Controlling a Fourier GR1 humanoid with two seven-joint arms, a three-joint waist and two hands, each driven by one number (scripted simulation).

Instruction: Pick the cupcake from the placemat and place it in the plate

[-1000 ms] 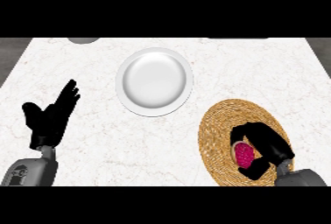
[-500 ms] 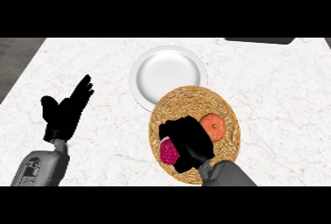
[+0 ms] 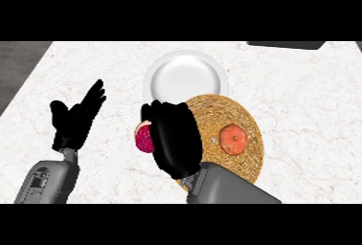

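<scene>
The right hand (image 3: 173,139) is curled round the cupcake (image 3: 145,138), whose pink side shows at the hand's 9 o'clock, off the placemat (image 3: 244,119). The plate (image 3: 187,76) lies at 12 o'clock, nearby. The left hand (image 3: 74,119) rests spread open at 9 o'clock.

One plate (image 3: 185,75); one placemat (image 3: 237,119); one cupcake (image 3: 145,139); one orange round item, perhaps fruit (image 3: 233,138); two hands.

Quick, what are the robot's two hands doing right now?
Left hand: open, fingers straight up, holding nothing.
Right hand: curled round the pink cupcake.
</scene>
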